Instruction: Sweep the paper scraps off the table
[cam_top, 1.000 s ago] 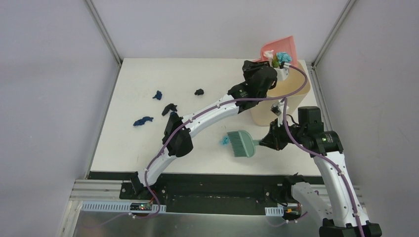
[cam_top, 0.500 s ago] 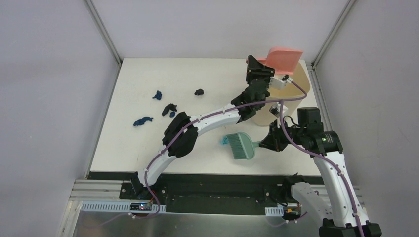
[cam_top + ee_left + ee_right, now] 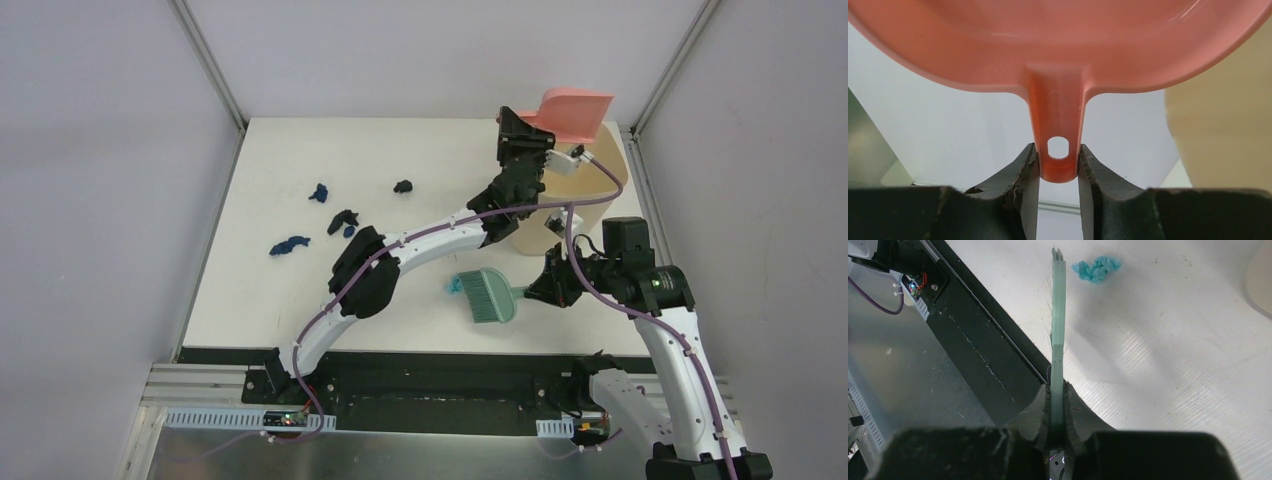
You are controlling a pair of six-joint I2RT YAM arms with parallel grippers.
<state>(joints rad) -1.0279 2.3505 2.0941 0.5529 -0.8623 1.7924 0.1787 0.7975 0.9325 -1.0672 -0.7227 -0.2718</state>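
Top external view: the left pincer (image 3: 1058, 172) is clamped on the handle of the pink plastic dustpan (image 3: 572, 115), which it holds raised and tilted at the upper right of the frame, over the tall beige bin (image 3: 535, 243). The left wrist view shows both jaws pressed against the handle's end, just beside its hanging hole. I cannot tell whether anything is in the pan.

The right pincer (image 3: 1058, 405) grips the teal bristled hand brush (image 3: 487, 295) by its handle, low over the white flat table (image 3: 300, 290), right of centre.

The paper scraps are far from gone. One light teal wad (image 3: 1096, 268) lies just beside the brush head. Over in the left half of the frame I count two dark blue wads (image 3: 289, 244), a black one (image 3: 403, 186) near the middle, and a dark clump (image 3: 343, 220) between them.

My judgement: this is a bin-emptying step, and at least five scraps remain to sweep.
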